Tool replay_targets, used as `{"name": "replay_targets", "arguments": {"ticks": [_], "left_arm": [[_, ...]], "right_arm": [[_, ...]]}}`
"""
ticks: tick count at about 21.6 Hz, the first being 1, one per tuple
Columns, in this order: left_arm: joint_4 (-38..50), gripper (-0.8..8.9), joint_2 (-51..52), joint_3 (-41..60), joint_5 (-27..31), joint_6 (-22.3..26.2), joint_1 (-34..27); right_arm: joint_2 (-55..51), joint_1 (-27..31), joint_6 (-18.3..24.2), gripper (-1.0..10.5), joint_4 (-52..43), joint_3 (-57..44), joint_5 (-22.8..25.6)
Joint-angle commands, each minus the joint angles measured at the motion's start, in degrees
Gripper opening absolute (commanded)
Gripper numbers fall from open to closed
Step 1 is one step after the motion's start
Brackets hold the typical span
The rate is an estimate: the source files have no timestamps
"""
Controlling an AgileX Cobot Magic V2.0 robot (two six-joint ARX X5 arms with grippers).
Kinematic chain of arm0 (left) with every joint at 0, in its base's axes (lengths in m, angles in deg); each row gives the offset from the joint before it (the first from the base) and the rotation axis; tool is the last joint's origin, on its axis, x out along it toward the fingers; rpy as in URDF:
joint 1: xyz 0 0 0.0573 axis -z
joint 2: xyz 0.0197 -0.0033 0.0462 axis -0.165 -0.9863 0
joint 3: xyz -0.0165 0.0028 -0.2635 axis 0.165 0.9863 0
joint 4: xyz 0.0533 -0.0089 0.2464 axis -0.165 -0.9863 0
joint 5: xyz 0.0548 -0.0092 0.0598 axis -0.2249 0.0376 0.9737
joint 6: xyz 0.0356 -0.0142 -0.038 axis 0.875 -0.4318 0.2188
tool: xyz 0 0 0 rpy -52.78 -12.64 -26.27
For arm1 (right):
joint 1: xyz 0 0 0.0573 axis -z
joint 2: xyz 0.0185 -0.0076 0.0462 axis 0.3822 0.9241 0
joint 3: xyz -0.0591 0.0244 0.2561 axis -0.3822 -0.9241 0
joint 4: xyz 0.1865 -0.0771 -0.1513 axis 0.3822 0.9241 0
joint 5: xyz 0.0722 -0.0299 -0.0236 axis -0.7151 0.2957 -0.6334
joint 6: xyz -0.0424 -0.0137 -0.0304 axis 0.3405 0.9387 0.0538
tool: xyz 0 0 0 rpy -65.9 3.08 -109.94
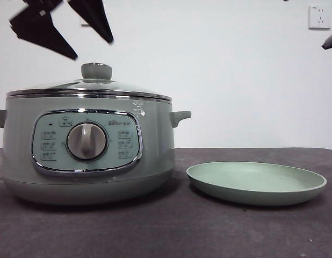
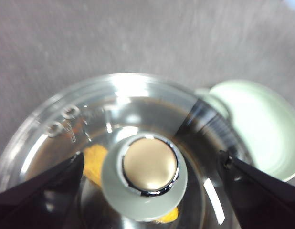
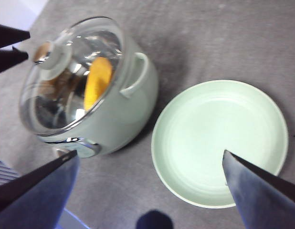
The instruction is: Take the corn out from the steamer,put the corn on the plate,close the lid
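A dark grey desk [image 1: 209,231] fills the foreground. Nearest on it, to the right in the front view, sits the shallow pale green plate [image 1: 256,183], bare inside. Just beside it, to the left and not touching, stands the large grey-green steamer [image 1: 88,156]. Its chrome-framed control panel [image 1: 86,141] faces the camera, with a round central knob and small button labels on either side; the print is too small to read.

The glass lid [image 1: 88,86] rests on the steamer's steel rim, its grey-green knob [image 1: 96,70] on top. Through the glass the yellow-orange corn [image 3: 99,82] is visible lying inside the pot.

The left tool [image 2: 150,164] hangs directly above the lid knob, its two black jaws spread wide on either side of it and touching nothing. The right tool [image 3: 150,167] hovers over the plate, jaws likewise wide apart and holding nothing.

Behind everything is a plain white wall [image 1: 236,70] with a white socket [image 1: 319,17] at upper right; no readable writing shows on it.
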Motion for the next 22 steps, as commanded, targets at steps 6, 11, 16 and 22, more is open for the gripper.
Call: {"name": "replay_targets", "arguments": {"ticks": [6, 11, 16, 22], "left_arm": [[0.3, 3.34, -5.0, -0.1, 2.2, 1.9, 2.3], [0.3, -0.09, -5.0, -0.1, 3.4, 3.3, 2.3], [0.3, -0.09, -3.1, -1.2, 6.1, 3.4, 1.9], [-1.4, -0.09, 9.4, -1.2, 13.8, 3.0, 1.7]], "right_arm": [[0.1, 0.1, -0.2, 5.0, 0.0, 0.1, 1.6], [0.1, 0.1, -0.4, 5.0, 0.0, 0.1, 1.6], [0.7, -2.7, -3.7, 5.0, -4.7, 0.1, 1.6], [10.5, -16.2, -5.5, 5.0, -7.7, 6.5, 7.2]]}}
